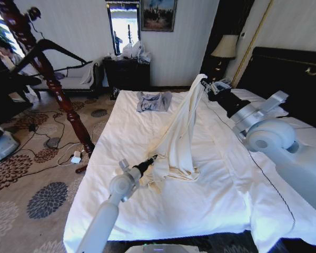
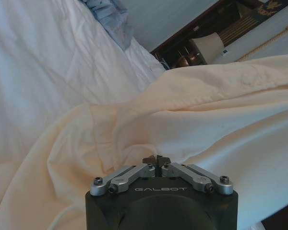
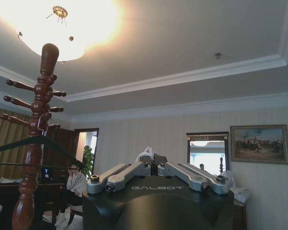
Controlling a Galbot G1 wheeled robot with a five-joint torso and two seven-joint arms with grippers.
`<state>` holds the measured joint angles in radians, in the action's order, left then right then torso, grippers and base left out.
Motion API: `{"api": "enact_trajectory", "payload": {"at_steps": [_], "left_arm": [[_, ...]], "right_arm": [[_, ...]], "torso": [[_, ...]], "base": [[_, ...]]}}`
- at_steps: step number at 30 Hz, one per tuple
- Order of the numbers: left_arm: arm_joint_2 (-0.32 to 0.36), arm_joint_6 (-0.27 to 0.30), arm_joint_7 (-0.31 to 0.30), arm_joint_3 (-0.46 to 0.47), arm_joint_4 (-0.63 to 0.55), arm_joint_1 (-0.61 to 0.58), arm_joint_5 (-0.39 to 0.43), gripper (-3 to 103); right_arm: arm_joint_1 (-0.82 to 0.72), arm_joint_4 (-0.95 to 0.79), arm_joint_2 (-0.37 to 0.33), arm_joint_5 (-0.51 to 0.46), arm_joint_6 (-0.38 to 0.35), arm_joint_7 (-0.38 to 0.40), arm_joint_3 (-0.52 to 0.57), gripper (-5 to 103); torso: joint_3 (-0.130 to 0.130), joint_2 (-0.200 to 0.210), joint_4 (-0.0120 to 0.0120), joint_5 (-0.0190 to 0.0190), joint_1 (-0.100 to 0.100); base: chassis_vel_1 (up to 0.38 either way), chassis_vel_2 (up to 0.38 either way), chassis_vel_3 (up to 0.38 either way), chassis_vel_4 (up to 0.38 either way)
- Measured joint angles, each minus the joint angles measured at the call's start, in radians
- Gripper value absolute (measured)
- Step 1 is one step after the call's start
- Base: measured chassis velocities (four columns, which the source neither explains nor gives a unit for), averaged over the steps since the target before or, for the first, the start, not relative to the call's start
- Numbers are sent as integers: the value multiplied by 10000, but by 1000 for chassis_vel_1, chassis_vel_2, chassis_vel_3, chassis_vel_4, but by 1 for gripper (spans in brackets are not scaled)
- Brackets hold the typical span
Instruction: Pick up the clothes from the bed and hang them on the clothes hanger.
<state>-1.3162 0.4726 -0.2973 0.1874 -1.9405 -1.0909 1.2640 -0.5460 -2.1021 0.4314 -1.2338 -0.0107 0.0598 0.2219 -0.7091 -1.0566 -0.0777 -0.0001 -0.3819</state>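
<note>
My left gripper (image 1: 154, 157) sat low at 6 o'clock on the bed (image 1: 210, 195), clenched on the clothes (image 1: 181, 137) hem. Cream fabric rose to 1 o'clock, where my right gripper (image 1: 204, 83) held its top pinched, lifted off the sheets. Clothes hanger (image 1: 52, 46) hung approx. 10 o'clock, far left.

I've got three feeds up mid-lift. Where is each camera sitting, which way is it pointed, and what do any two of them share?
Head view: on the robot's head, looking forward and down over the bed; both arms show, right hand lifting the cream shirt, left hand at its lower folds.
Left wrist view: low over the bed, facing the shirt; left hand shut on fabric.
Right wrist view: tilted up at the ceiling and the coat stand; right hand shut on cloth.
Shared: head and left wrist views show shirt, bed and the grey-blue garment.
</note>
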Motion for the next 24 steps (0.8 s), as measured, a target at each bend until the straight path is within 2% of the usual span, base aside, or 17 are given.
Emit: {"api": "enact_trajectory", "payload": {"at_steps": [7, 10, 13, 15, 16, 19, 21, 22, 23, 24], "left_arm": [[-17, -18, 177, -110, -155, -443, -579, 0], [-89, -2, 190, -238, -134, -607, -1267, 0], [-135, 75, 215, -323, -134, -664, -1405, -1], [-244, 126, 256, -422, -144, -680, -1465, 10], [-244, 126, 256, -422, -144, -680, -1465, 10], [-388, 146, 234, -466, -84, -598, -1477, 26], [-402, 147, 227, -469, -72, -585, -1477, 26], [-446, 149, 212, -469, -35, -546, -1477, 31], [-504, 150, 197, -470, 17, -500, -1475, 42], [-556, 150, 186, -478, 67, -463, -1475, 42]], "right_arm": [[24, -39, 7, -5, 2, 6, -71, 1], [18, -93, 64, -8, 2, 12, -127, 1], [-8, -114, 69, -2, 1, 5, -140, 1], [-23, -131, 87, 2, -4, -3, -145, 1], [-23, -131, 87, 2, -4, -3, -145, 1], [-52, -154, 97, 18, -17, -4, -145, 1], [-56, -157, 97, 23, -18, -3, -144, 1], [-69, -167, 95, 27, -21, -3, -138, 1], [-87, -181, 93, 29, -25, -4, -124, 1], [-99, -189, 91, 32, -28, -3, -110, 1]], "torso": [[0, 0, -1, -1, 1], [0, 0, 0, 0, 1], [0, 0, -1, 0, 1], [0, 0, -1, 0, 1], [0, 0, -1, 0, 1], [0, 0, -1, 2, 0], [0, 0, -1, 1, 1], [0, 0, -1, 2, 1], [0, 0, 0, 2, 1], [0, 0, 0, 2, 0]], "base": [[0, 0, 0, 0], [0, 0, 0, 0], [0, 0, 0, 0], [0, 0, 0, 0], [0, 0, 0, 0], [0, 0, 0, 0], [0, 0, 0, 0], [0, 0, 0, 0], [0, 0, 0, 0], [0, 0, 0, 0]]}}
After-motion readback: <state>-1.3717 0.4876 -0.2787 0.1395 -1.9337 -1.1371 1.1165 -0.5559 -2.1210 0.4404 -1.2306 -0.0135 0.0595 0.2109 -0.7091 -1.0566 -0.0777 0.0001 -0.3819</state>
